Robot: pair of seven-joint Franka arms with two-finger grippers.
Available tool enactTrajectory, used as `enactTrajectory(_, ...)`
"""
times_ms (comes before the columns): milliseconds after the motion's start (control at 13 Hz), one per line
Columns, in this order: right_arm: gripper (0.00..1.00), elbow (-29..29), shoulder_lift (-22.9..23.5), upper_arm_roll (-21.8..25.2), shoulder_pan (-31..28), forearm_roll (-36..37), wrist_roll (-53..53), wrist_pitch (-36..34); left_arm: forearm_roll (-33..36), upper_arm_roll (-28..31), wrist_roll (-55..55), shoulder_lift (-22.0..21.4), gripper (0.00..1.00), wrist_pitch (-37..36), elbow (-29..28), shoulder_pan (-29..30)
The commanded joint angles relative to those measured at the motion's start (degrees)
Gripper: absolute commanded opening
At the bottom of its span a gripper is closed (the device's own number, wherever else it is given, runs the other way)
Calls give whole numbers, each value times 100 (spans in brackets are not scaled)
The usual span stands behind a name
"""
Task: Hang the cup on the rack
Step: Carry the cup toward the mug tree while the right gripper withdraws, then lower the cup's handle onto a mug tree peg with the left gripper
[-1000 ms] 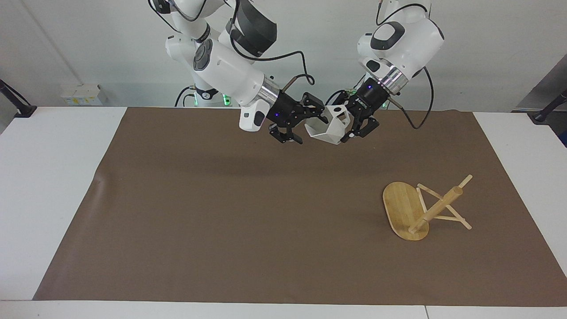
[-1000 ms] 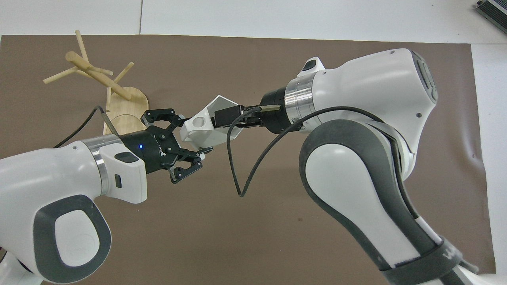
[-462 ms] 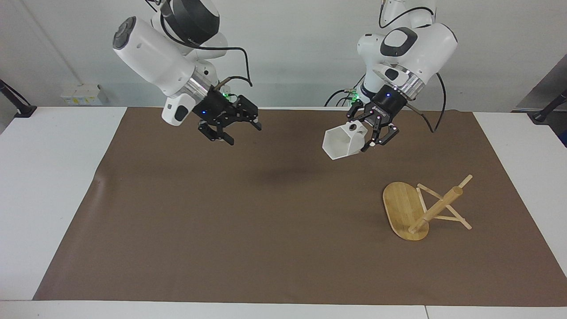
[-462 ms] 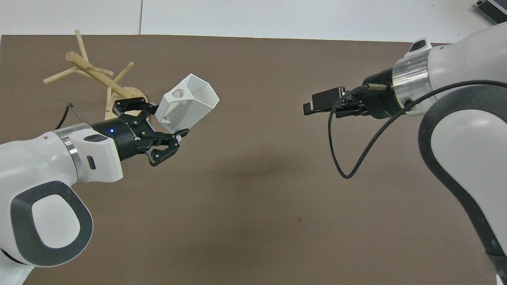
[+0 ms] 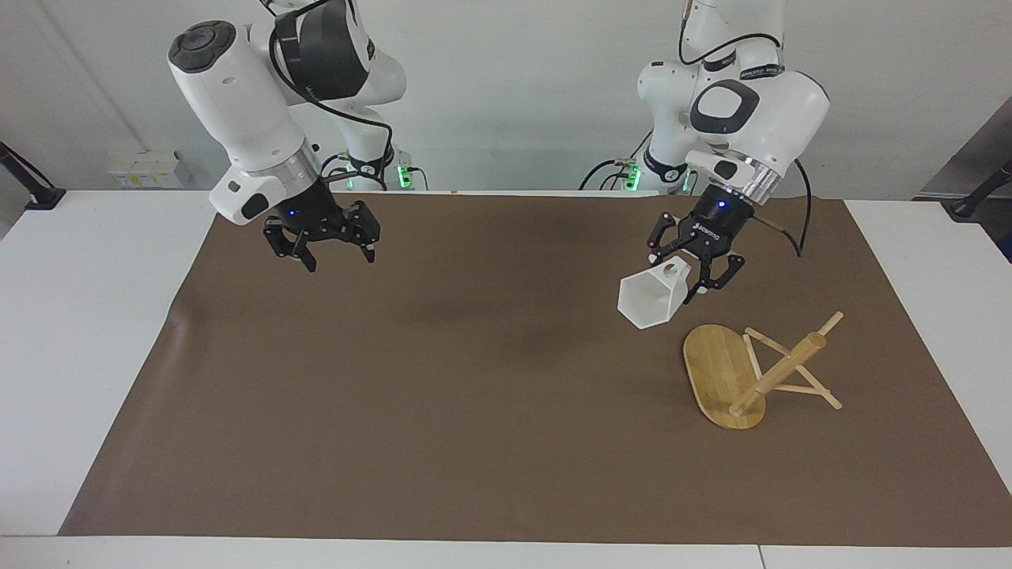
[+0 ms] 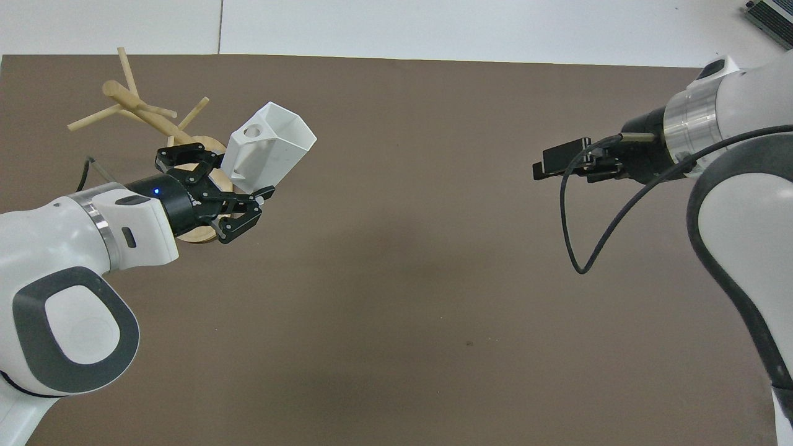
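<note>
Over the mat (image 5: 443,411) toward the left arm's end, the left gripper (image 5: 689,275) clamped the cup (image 5: 650,300) by its body, tilted beside the rack (image 5: 759,370), presumably for pegging; the right gripper (image 5: 322,246) waited, jaws wide and empty.

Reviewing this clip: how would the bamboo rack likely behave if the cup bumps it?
The rack has a flat oval base, so it probably won't roll. Its tall post and pegs suggest a sideways bump might tip or slide it. The cup looks rigid.

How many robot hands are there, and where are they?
2. The left hand is up over the brown mat beside the rack, holding the white cup. The right hand hangs empty over the mat's other end.
</note>
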State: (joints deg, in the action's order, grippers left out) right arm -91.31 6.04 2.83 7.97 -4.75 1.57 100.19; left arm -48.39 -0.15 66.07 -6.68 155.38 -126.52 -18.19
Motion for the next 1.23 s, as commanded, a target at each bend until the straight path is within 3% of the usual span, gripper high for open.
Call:
enactTrajectory(0, 100, -194, -165, 436, -15, 176, -148, 88, -30, -47, -77, 236, 0, 545, -40, 35)
enactTrajectory(385, 100, -247, -103, 1324, -41, 202, -532, 482, -30, -38, -622, 438, 0, 678, 13, 280)
enactTrajectory(538, 100, -238, -120, 1396, -242, 229, -798, 563, -39, -38, -884, 500, 0, 765, 39, 395)
enactTrajectory(692, 100, -203, -287, 1265, -514, 229, -833, 423, -39, -38, -990, 544, 0, 783, 57, 404)
enactTrajectory(923, 100, -150, -664, 502, -1208, 229, -825, -59, -30, -38, -1325, 685, 0, 844, 83, 404)
enactTrajectory(1154, 100, -255, -797, 289, -1403, 211, -755, -368, -30, -20, -1325, 843, 0, 907, 232, 518)
